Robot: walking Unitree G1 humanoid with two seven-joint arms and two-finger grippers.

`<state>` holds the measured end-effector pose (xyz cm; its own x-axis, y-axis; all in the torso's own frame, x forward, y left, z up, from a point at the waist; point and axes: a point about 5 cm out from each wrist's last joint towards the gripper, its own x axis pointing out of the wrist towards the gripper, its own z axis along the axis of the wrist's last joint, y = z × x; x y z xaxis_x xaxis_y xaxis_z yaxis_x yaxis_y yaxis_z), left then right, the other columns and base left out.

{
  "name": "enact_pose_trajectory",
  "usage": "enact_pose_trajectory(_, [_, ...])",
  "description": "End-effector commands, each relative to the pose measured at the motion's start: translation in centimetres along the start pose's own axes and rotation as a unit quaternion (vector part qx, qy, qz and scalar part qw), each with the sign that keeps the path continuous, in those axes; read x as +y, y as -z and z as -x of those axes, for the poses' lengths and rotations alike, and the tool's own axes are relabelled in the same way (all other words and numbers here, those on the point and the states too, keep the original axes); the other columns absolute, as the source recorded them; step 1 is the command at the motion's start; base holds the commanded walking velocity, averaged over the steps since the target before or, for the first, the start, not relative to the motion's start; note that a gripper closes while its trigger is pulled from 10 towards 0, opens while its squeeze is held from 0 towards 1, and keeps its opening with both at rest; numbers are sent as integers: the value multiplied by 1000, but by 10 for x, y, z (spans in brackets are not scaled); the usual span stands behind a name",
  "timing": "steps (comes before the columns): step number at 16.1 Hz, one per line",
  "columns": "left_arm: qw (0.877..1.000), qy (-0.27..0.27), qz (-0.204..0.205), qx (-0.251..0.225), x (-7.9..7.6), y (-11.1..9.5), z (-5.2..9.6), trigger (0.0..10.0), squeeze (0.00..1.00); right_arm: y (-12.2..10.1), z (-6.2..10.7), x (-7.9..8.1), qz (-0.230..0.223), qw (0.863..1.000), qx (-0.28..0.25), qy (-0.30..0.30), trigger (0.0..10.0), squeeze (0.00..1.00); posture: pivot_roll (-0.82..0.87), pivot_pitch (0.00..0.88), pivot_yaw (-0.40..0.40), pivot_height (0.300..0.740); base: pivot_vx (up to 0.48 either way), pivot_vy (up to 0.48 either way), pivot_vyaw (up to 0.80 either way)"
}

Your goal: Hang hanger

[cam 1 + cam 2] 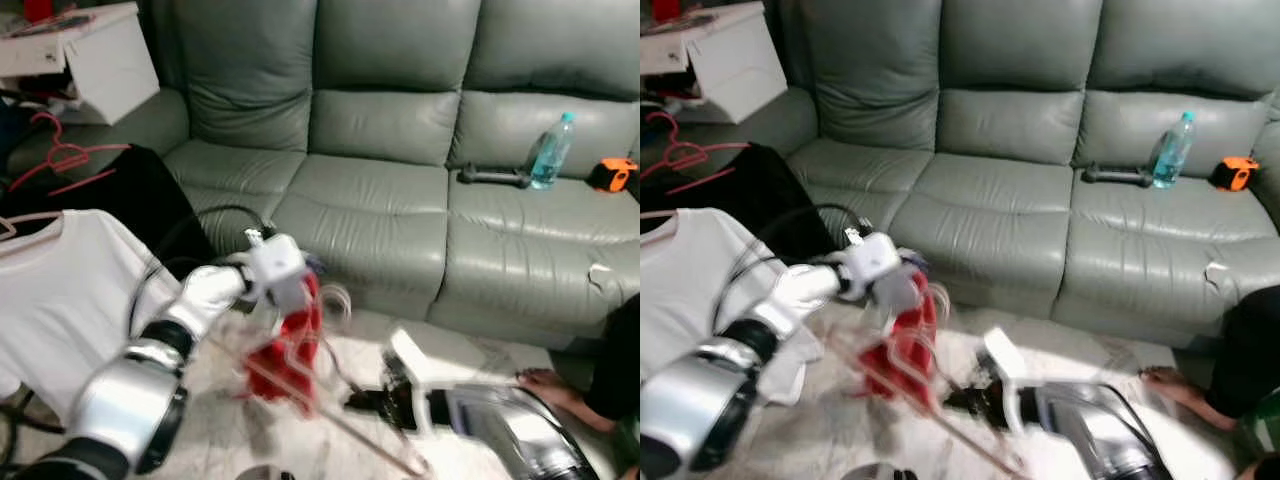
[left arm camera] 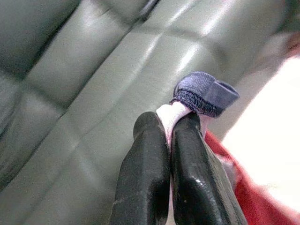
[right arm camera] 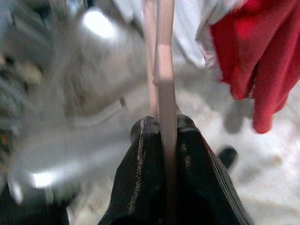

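Note:
My left gripper (image 2: 171,123) is shut on the white and blue neckline (image 2: 202,92) of a red garment (image 1: 289,352). The garment hangs below the gripper in front of the sofa. A thin pink hanger (image 3: 164,70) is pinched in my right gripper (image 3: 161,125), which is shut on its rod. In the eye views the hanger (image 1: 330,415) shows as a blurred slanted line running across the front of the garment toward my right gripper (image 1: 385,400), low in the middle. The red garment (image 3: 253,56) hangs just beside the hanger rod.
A grey leather sofa (image 1: 400,200) fills the back, with a water bottle (image 1: 550,150), a black handle (image 1: 492,176) and an orange tape measure (image 1: 612,174) on its right seat. A white T-shirt (image 1: 60,290) and red hangers (image 1: 60,155) are at left. A person's foot (image 1: 548,385) rests on the floor at right.

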<state>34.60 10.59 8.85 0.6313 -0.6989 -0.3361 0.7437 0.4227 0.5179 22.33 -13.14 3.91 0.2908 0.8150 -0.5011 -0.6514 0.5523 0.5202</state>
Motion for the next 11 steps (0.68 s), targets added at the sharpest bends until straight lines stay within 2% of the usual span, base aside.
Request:
enact_pose_trajectory(1, [1000, 27, -11, -12, -2, -1, 2, 10000, 0, -12, 7, -14, -26, 998, -33, 41, 10000, 0, -136, 0, 84, 740, 0, 0, 0])
enact_pose_trajectory(2, [998, 50, -16, -17, -12, -1, 1, 10000, 0, -21, 7, -16, 1, 998, -33, 54, 10000, 0, -134, 0, 81, 740, 0, 0, 0])
enact_pose_trajectory(4, [999, 43, -23, -9, -15, 4, 2, 10000, 0, -26, 9, -4, 66, 997, -9, 23, 10000, 0, -135, 0, 79, 740, 0, 0, 0])
enact_pose_trajectory(6, [998, -4, -55, 23, -6, 13, 9, 10000, 0, -23, 21, 8, 168, 985, 44, 5, 10000, 0, -138, 0, 78, 740, 0, 0, 0])
enact_pose_trajectory(7, [996, -32, -72, 45, 1, 18, 12, 10000, 0, -20, 28, 9, 197, 978, 61, 9, 10000, 0, -140, 0, 78, 740, 0, 0, 0])
enact_pose_trajectory(9, [992, -97, -58, 61, 17, 18, 16, 10000, 0, -10, 39, 15, 167, 984, 60, 2, 10000, 0, -153, 0, 86, 740, 0, 0, 0])
enact_pose_trajectory(11, [989, -121, -58, 64, 24, 14, 14, 10000, 0, 14, 49, 25, 183, 977, 108, -31, 10000, 0, -155, 0, 88, 740, 0, 0, 0])
